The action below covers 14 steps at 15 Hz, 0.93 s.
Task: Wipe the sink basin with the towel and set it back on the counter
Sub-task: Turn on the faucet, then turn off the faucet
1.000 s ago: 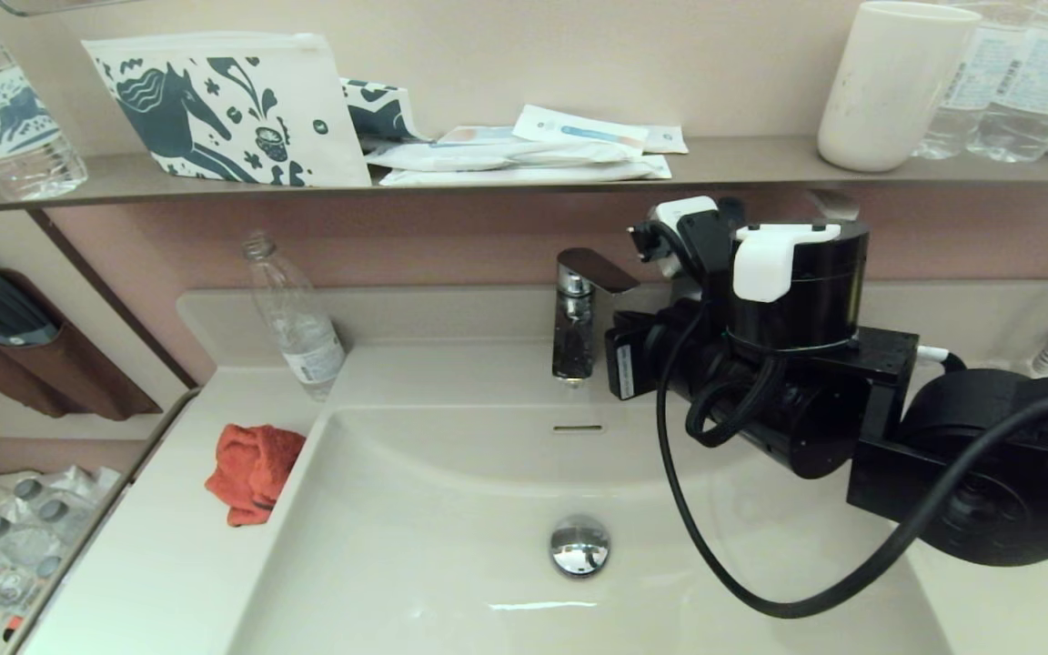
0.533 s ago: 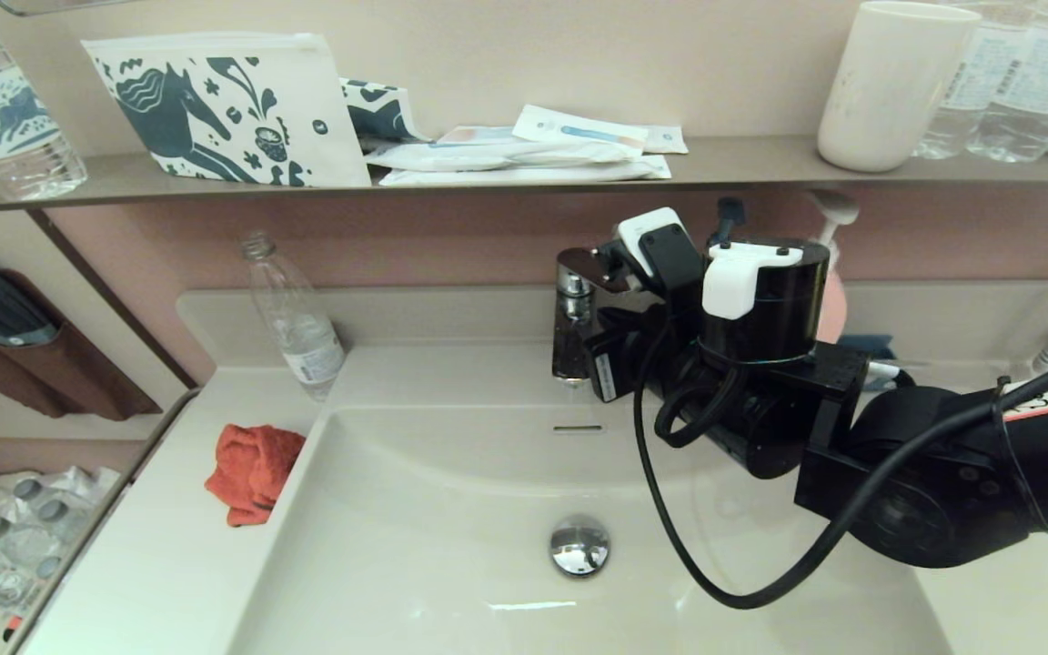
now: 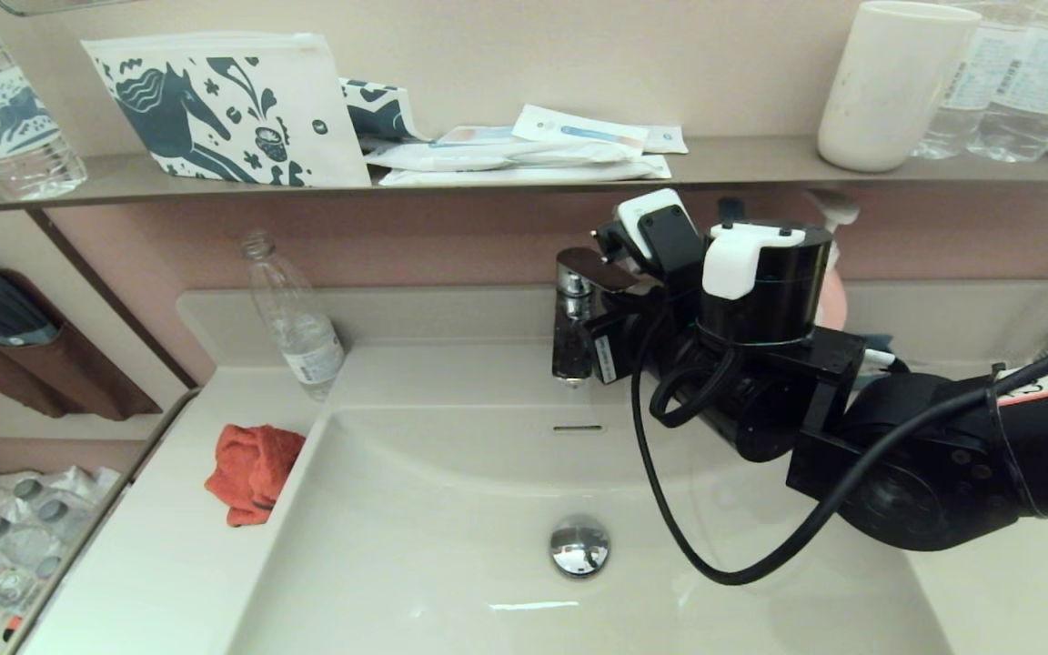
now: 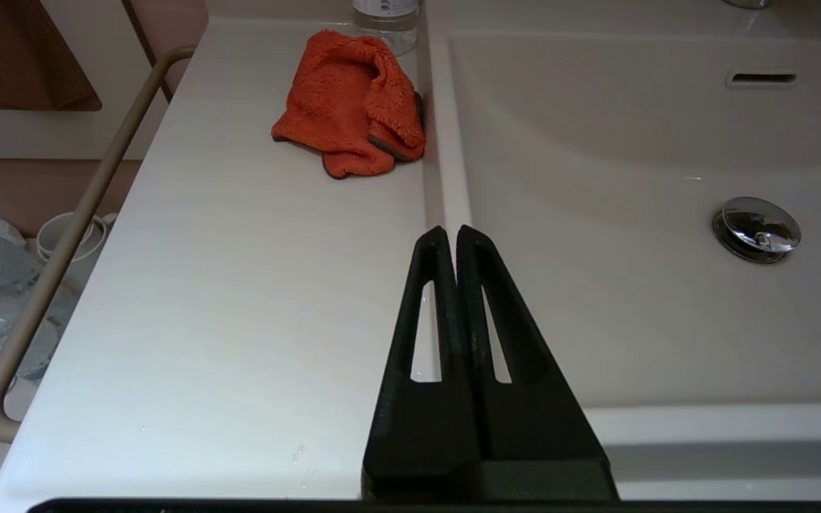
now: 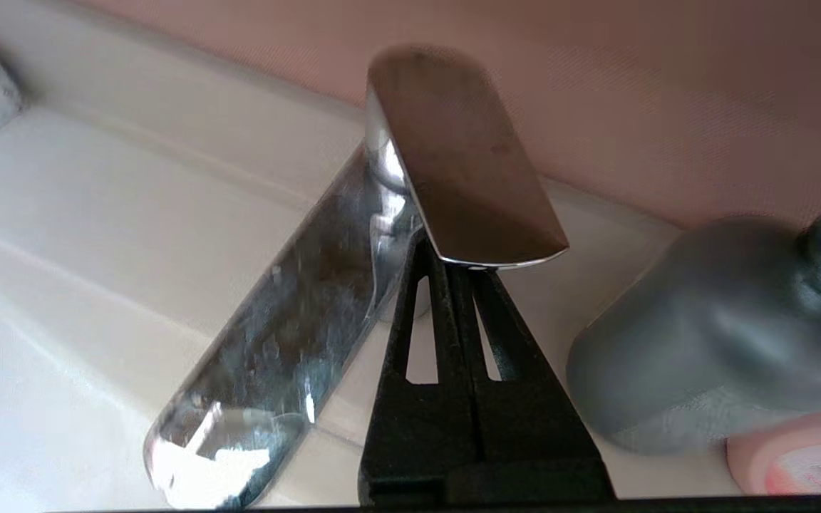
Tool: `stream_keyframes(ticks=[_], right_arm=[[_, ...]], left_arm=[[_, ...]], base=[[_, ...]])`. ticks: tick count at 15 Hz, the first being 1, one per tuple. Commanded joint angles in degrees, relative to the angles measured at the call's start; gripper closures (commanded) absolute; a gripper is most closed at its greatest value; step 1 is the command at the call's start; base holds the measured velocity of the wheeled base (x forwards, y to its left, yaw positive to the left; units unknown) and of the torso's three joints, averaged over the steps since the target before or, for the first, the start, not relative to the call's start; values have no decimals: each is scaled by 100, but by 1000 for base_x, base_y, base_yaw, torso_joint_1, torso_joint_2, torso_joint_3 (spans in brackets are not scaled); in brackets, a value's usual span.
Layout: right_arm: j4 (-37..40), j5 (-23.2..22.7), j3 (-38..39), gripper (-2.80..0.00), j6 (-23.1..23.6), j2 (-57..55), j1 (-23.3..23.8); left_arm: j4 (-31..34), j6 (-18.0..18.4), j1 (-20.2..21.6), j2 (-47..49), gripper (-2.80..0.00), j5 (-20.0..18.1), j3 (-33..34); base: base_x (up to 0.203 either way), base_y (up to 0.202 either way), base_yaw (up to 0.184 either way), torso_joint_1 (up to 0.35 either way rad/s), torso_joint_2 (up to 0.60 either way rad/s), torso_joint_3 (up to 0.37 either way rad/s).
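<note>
The orange-red towel lies crumpled on the off-white counter, against the left rim of the sink basin. The basin shows its chrome drain plug and overflow slot. My right arm reaches across the basin's back right to the chrome faucet. The right gripper is shut and empty, its tips tucked just under the faucet handle. My left gripper, shut and empty, hovers over the basin's left rim, short of the towel.
A clear plastic bottle stands on the counter behind the towel. A grey-topped pink dispenser sits close to the right of the faucet. The wall shelf carries a printed pouch, packets, a white cup and bottles. A rail runs along the counter's left edge.
My right arm has swung left from beside the faucet until its wrist covers the handle's right end, then risen slightly. Towel and left gripper have not moved.
</note>
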State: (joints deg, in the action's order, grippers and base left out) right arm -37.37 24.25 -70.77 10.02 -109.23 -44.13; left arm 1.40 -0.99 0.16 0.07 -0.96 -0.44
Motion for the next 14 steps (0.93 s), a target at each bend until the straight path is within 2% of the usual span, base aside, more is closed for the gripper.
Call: stream_keyframes(ticks=[1, 6, 14], right_arm=[[-144, 34, -124, 0, 43, 17, 8], [-527, 36, -323, 0, 176, -81, 71], [-579, 42, -190, 0, 181, 48, 61]], left_arm=[[0, -2, 2, 1, 0, 0, 0], [0, -7, 2, 1, 0, 0, 0], [0, -7, 2, 1, 0, 0, 0]], base=[[0, 0, 0, 0, 0, 0], [0, 0, 0, 0, 0, 0], [0, 0, 0, 0, 0, 0]])
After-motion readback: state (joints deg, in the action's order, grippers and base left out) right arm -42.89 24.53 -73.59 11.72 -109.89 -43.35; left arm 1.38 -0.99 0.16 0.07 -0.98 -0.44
